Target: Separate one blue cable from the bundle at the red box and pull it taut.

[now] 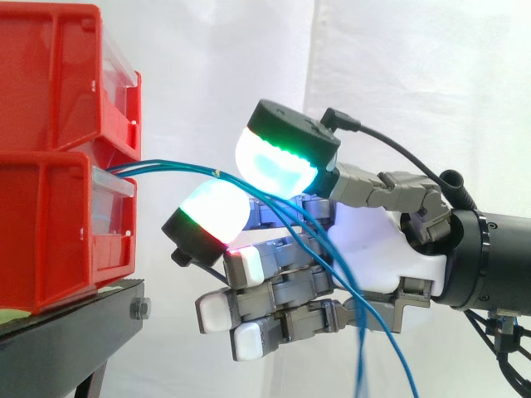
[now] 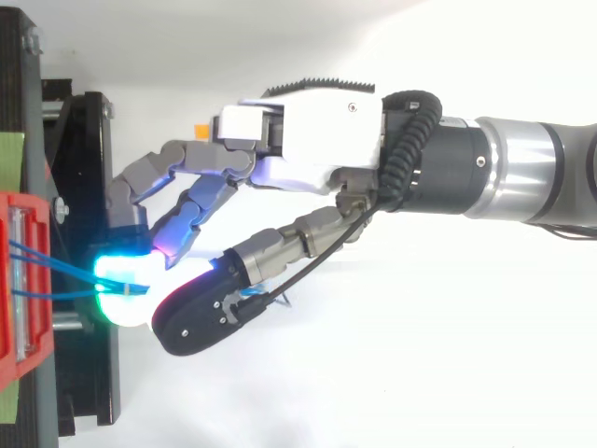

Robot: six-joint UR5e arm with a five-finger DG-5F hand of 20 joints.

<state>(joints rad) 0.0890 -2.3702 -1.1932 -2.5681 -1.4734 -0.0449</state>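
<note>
Two red plastic storage bins are stacked at the left on a black metal stand (image 1: 79,319), in front of a white curtain (image 1: 415,75). The upper red bin (image 1: 50,75) and the lower red bin (image 1: 41,240) each have a clear plastic front panel. What lies behind those panels cannot be made out from the side.

A bundle of thin blue cables (image 1: 178,168) comes out at the seam between the two bins, at the top edge of the lower bin's clear panel. From above, three strands (image 2: 56,261) cross the red bin (image 2: 23,364) and run right to the glowing fingertips.

The grey-and-white robot hand (image 1: 377,249) reaches in from the right with its fingers pointing toward the bins. Two of its fingertips (image 1: 278,166) glow white, cyan and green and are closed together on the cables, one above the strands and one below, just clear of the bins. Several strands meet at that pinch. More than one strand lies between the pads.

Between bin and pinch the cables run nearly level, with only a slight bow. Past the pinch they fall slack across the hand's curled lower fingers and palm and leave the side view at the bottom edge. From above, the hand (image 2: 317,131) is over the white floor beside the stand.
</note>
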